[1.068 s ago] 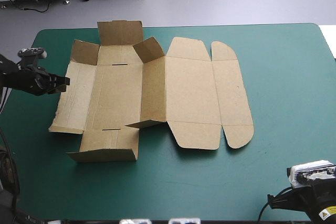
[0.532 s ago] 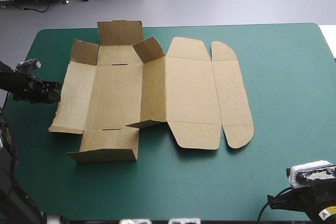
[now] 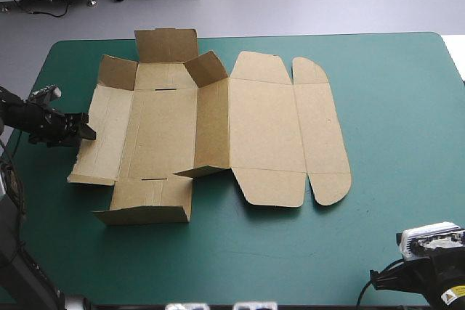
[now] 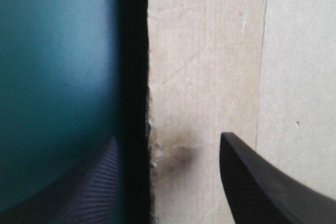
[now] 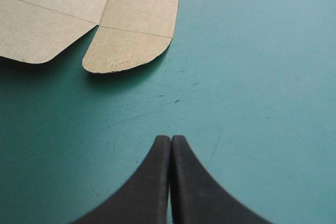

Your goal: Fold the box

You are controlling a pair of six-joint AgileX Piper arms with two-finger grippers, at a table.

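The brown box (image 3: 254, 128) lies unfolded mid-table. Its lid panel and rounded tuck flap lie flat to the right, while the far end flap and the wall beside the lid stand partly raised. My left gripper (image 3: 86, 130) is at the outer edge of the box's left flap. In the left wrist view this gripper (image 4: 168, 140) is open and the flap's worn edge (image 4: 157, 150) runs between its fingers, one over the board (image 4: 210, 51), one over the cover. My right gripper (image 5: 170, 139) is shut and empty above bare cover at the near right corner. The lid's rounded corner (image 5: 126, 51) lies ahead of it.
The teal-green cover (image 3: 392, 92) is bare to the right of the lid and along the near edge. The near end flap (image 3: 149, 201) juts toward the table's front. The table's left edge is close behind the left gripper.
The left gripper drew back from the left flap and toward the near side, then came in again to that flap's edge. The box and the right arm have not moved.
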